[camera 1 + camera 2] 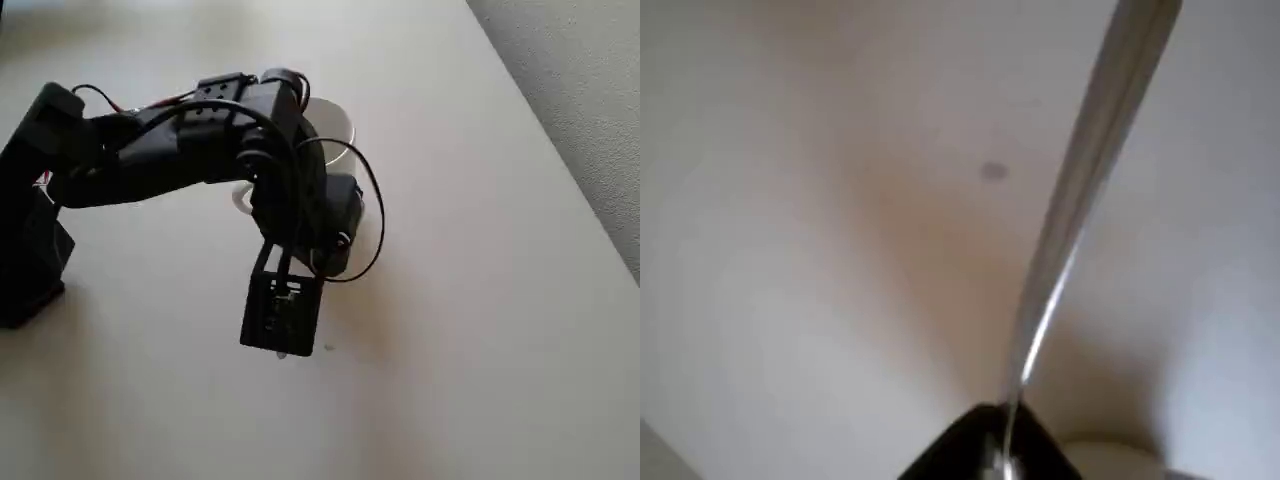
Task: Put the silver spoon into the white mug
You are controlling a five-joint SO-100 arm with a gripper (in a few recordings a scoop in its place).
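Observation:
In the wrist view the silver spoon runs as a thin shiny handle from the bottom centre to the top right corner, where it leaves the picture. My gripper is shut on its lower end, the black fingertips showing at the bottom edge. The spoon's bowl is out of view. In the overhead view the black arm reaches right across the white mug, hiding most of it; part of its rim shows behind the arm and its loop handle pokes out below. The wrist housing hangs in front of the mug.
The pale table stretches right and toward the front. Its right edge runs diagonally, with grey carpet beyond. A small dark speck marks the tabletop. The arm's base stands at the left.

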